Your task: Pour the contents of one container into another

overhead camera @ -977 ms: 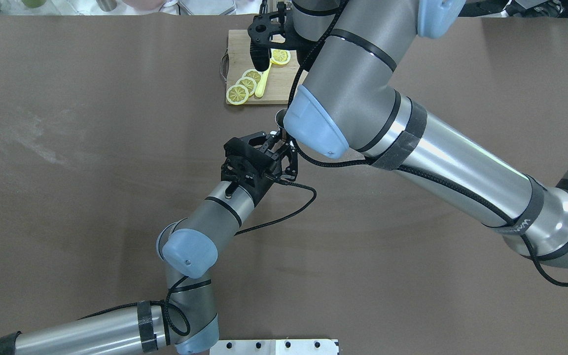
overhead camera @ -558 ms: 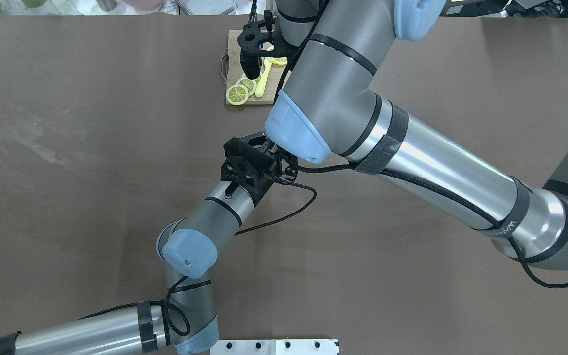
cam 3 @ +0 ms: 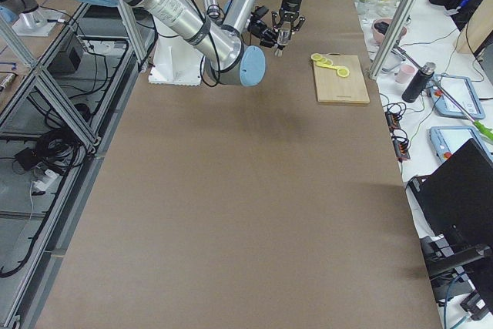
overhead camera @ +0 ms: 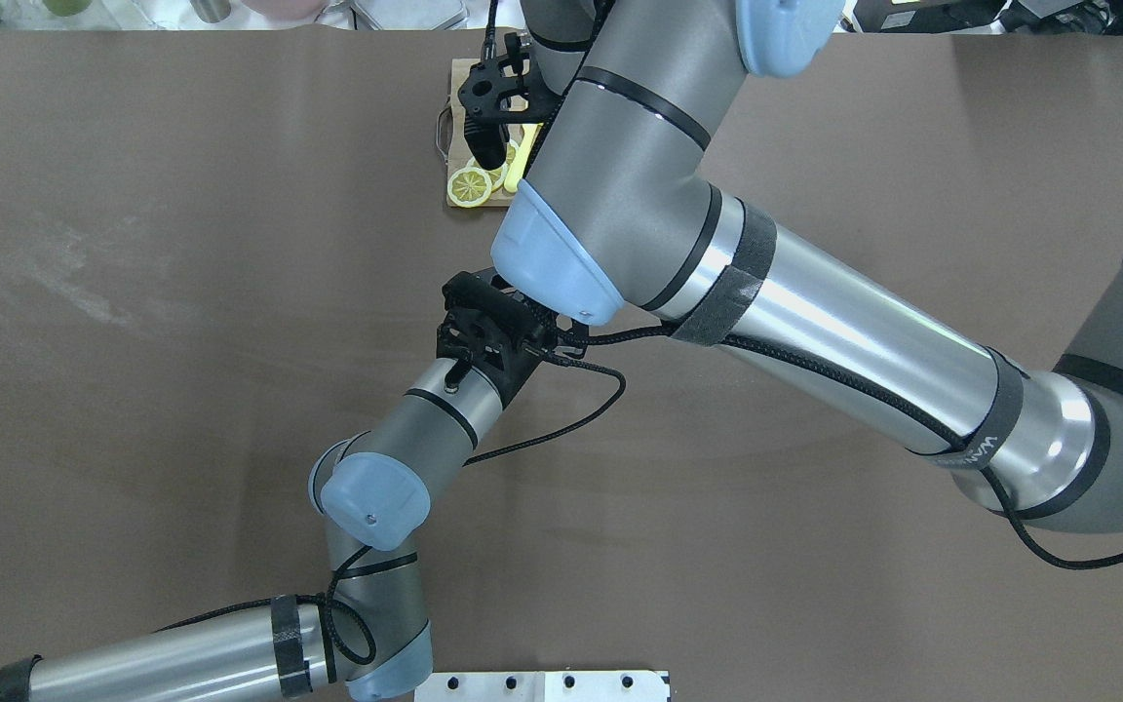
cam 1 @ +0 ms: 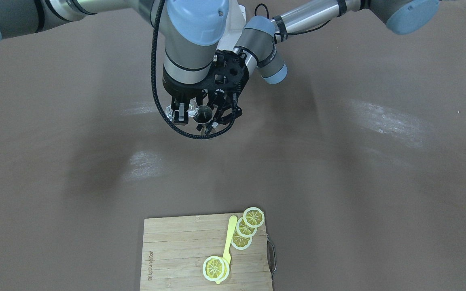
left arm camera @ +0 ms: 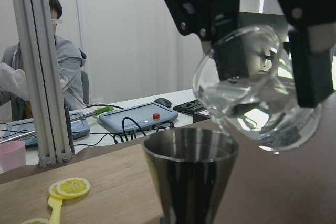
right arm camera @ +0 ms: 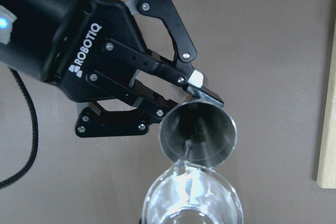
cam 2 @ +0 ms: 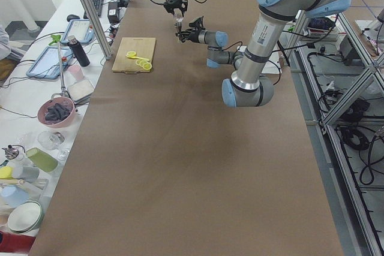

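Closest in, the jigger (left arm camera: pixel 189 174) is upright with its open cone up. The left end effector (right arm camera: pixel 184 109) is clamped on it just under that cone, presenting it as a steady target so the mouth sits level. Right above, the glass (left arm camera: pixel 252 103) is tipped over, its lip hanging over the jigger's rim. The right end effector (left arm camera: pixel 269 69) grips it from both sides across the body, which leaves the lip free for pouring. Clear liquid looks to be pooling toward the low edge. I'd call this mid-pour, though no stream shows plainly. Further back, the cutting board (left arm camera: pixel 105 182) with its lemon slices (left arm camera: pixel 73 186) lies well apart on the bench (cam 1: pixel 338 161), out of the way.
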`<act>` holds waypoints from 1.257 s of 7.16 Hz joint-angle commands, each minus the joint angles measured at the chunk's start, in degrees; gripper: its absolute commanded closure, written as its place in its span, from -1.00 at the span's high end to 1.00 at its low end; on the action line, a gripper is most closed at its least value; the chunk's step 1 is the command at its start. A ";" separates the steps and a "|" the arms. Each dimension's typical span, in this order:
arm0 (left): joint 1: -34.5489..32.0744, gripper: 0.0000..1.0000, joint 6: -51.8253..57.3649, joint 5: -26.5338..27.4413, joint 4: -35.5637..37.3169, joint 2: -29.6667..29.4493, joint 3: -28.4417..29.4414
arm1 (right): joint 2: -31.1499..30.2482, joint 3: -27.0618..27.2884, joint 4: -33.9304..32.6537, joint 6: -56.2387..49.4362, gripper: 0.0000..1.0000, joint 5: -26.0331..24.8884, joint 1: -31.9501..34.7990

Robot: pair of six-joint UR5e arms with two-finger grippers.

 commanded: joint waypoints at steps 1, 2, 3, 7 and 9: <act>0.00 -1.00 0.00 -0.02 0.00 0.06 -0.03 | 0.85 -1.01 -1.41 -0.98 -1.00 -0.42 -0.15; 0.00 -1.00 0.00 -0.02 0.00 -0.03 0.06 | 1.29 -1.98 -1.41 -1.16 -1.00 -0.42 -0.15; 0.00 -1.00 0.00 -0.02 0.00 -0.03 0.06 | 1.82 -2.77 -1.41 -1.42 -1.00 -0.51 -0.24; 0.00 -1.00 0.00 -0.02 0.00 0.06 0.06 | 2.79 -4.44 -1.85 -3.18 -1.00 -1.47 -0.33; 0.00 -1.00 0.00 -0.02 0.00 0.06 0.06 | 3.31 -5.24 -2.90 -3.80 -1.00 -1.65 -0.33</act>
